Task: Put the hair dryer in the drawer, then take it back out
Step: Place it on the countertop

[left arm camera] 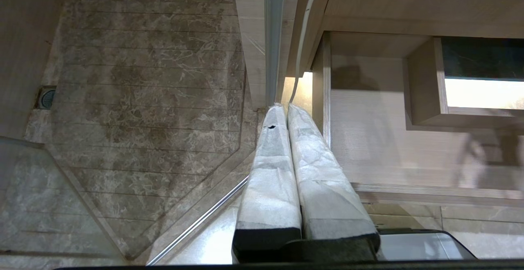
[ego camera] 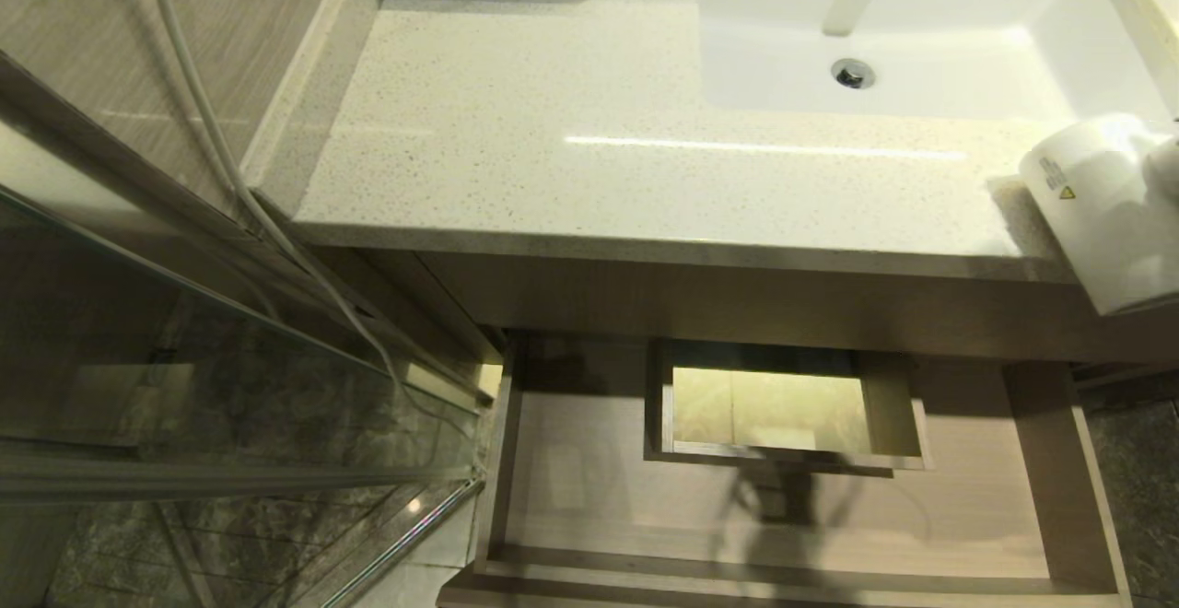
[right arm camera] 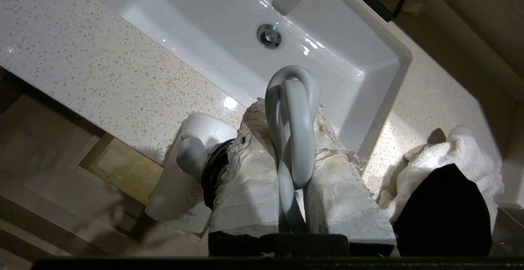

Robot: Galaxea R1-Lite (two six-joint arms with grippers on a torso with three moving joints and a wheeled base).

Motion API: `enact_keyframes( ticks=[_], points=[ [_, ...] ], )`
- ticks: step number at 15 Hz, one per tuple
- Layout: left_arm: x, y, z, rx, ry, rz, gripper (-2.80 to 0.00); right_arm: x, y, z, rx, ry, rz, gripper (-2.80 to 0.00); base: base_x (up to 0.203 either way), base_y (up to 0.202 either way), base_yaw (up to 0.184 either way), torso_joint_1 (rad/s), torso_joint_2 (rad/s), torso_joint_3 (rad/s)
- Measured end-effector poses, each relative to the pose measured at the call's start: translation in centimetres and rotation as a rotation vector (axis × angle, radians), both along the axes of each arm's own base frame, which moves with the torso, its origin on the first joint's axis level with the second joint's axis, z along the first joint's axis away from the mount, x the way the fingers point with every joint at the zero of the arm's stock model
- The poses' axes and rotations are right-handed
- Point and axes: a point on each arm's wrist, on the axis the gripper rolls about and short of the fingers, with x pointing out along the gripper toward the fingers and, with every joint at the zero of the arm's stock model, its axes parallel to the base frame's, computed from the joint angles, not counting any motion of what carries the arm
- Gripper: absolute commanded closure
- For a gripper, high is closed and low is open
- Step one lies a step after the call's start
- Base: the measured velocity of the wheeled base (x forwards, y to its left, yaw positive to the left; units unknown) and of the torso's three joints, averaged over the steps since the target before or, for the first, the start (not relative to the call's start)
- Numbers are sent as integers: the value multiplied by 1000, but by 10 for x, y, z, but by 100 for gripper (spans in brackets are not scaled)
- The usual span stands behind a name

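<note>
Closest to the right wrist camera, the right gripper (right arm camera: pixel 292 167) is clenched on the hair dryer (right arm camera: pixel 192 155), its wrapped fingers (right arm camera: pixel 245 184) squeezing the bundled grey-white cord (right arm camera: pixel 292 114) that loops up between them. Only this view shows that grip, along with a white towel (right arm camera: pixel 450 155) and a black pouch (right arm camera: pixel 442 212) on the counter beside the sink (right arm camera: pixel 229 28).

From the head camera, the hair dryer (ego camera: pixel 1101 207) shows merely as a white barrel with a small yellow sticker at about 3 o'clock, hanging over the front edge of the speckled countertop (ego camera: pixel 599 147), above the right end of the drawer (ego camera: pixel 1059 461). The drawer, pulled out at 6 o'clock, holds nothing visible; its boxed cut-out (ego camera: pixel 783 405) sits at the middle back. The gripper itself is off this picture's edge.

The left wrist view alone shows the left gripper (left arm camera: pixel 286 114), its padded fingers (left arm camera: pixel 270 172) pressed together and holding nothing, pointing towards the drawer's left wall (left arm camera: pixel 325 90), with marble floor (left arm camera: pixel 143 98) and a glass shower edge (left arm camera: pixel 274 37) nearby.
</note>
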Motion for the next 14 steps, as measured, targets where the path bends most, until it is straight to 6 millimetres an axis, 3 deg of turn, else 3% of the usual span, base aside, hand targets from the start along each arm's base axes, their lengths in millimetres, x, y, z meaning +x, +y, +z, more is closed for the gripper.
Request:
enact_keyframes(
  ticks=[14],
  points=[
    [0,0,0,0,0,0,0,58,-8,0,5,38,43,0,0,0,0,0,0,0]
  ],
)
